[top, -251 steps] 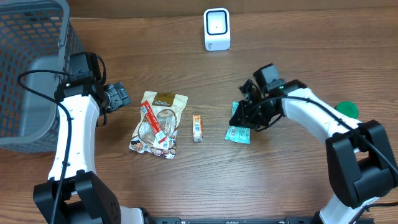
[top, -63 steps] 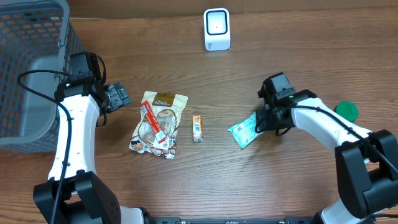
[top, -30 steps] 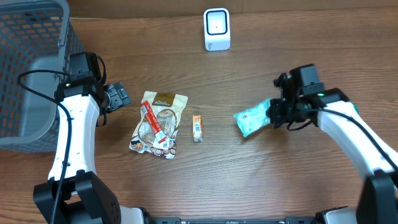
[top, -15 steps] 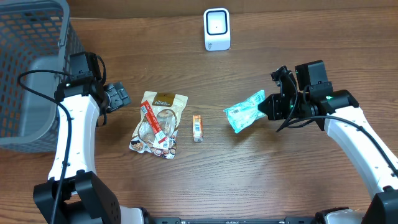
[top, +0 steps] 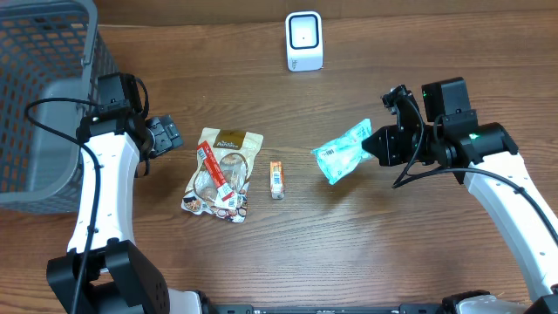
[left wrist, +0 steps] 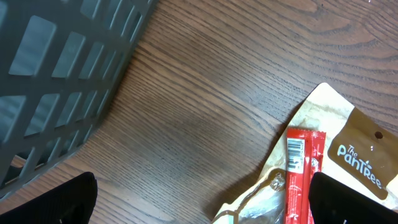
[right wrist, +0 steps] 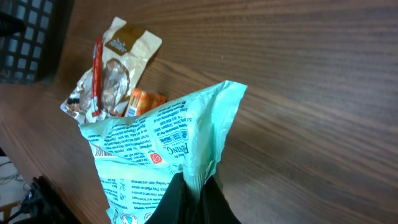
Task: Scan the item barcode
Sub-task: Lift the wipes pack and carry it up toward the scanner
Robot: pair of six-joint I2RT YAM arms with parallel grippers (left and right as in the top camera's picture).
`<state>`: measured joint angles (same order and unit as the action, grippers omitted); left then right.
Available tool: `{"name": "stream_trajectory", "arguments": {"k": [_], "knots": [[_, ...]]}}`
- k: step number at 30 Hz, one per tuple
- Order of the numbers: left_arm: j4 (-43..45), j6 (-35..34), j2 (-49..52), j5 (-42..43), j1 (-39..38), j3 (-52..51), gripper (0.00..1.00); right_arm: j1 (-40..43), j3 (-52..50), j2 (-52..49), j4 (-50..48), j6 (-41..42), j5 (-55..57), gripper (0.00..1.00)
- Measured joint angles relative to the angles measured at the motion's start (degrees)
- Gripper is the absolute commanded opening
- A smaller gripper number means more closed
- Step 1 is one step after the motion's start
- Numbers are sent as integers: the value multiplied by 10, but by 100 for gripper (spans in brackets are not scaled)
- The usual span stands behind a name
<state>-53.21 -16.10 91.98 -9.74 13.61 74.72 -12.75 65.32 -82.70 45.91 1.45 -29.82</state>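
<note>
My right gripper (top: 377,145) (right wrist: 194,186) is shut on the edge of a mint-green packet (top: 342,153) (right wrist: 163,152), which hangs in the air above the table with its printed side toward the wrist camera. The white barcode scanner (top: 304,41) stands at the back of the table, apart from the packet. My left gripper (top: 166,135) (left wrist: 202,202) stands open at the left, low over the table beside a tan snack pouch (top: 222,170) (left wrist: 323,155) carrying a red stick pack (left wrist: 298,177). Nothing is between its fingers.
A small orange packet (top: 276,179) (right wrist: 146,99) lies right of the tan pouch. A grey mesh basket (top: 44,96) (left wrist: 56,68) fills the far left. A green lid is hidden behind the right arm.
The right gripper has lifted the mint-green packet off the table and carried it up and a little toward the back. The left arm has not moved.
</note>
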Motion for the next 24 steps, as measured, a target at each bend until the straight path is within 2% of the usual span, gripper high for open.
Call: {"name": "stream_trajectory", "arguments": {"k": [7, 16, 24], "knots": [[0, 0, 0, 0, 0, 0, 100, 0, 0, 19, 48, -27, 0, 4], [0, 0, 0, 0, 0, 0, 100, 0, 0, 124, 109, -63, -3, 4], [0, 0, 0, 0, 0, 0, 100, 0, 0, 132, 116, -69, 3, 4]]}}
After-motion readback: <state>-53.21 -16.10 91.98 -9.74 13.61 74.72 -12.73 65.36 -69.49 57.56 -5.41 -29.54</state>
